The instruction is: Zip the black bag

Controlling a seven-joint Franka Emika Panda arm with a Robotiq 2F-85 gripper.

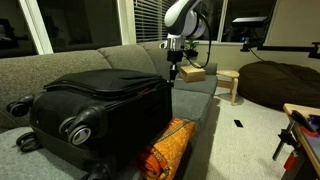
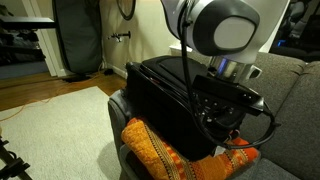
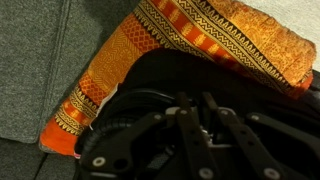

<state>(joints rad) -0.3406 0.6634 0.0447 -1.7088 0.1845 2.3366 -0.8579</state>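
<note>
Grey couch [image 1: 120, 62] in a living room at night, dark windows behind. The black bag [image 1: 100, 100] lies flat across the seat, wheels toward the camera, lid side up. An orange patterned cushion [image 1: 168, 148] is pressed against its side at the seat's front edge.

- Gripper [image 1: 172, 70] is at the bag's far corner, near the seat's front edge. Contact with the fabric is not clear.
- Pincer state: mostly closed, cannot tell if on anything. In the wrist view its dark fingers show only faintly against the black bag [image 3: 190, 75] below them.
- Progress: lid looks laid down on the body, but the zipper line and pull cannot be read in any view. Nothing shows a pull in the grip. Judged as early, with the run around the lid yet to do.
- Room: free air above the lid. Backrest closes one long side, and the cushion [image 3: 200, 35] crowds the edge nearest the fingers.
- Wheel end appears to lie over the seat, but a hard tug might shift the bag.
- Wooden stool [image 1: 230, 82] and dark beanbag [image 1: 282, 80] stand well apart, no obstruction.
</note>
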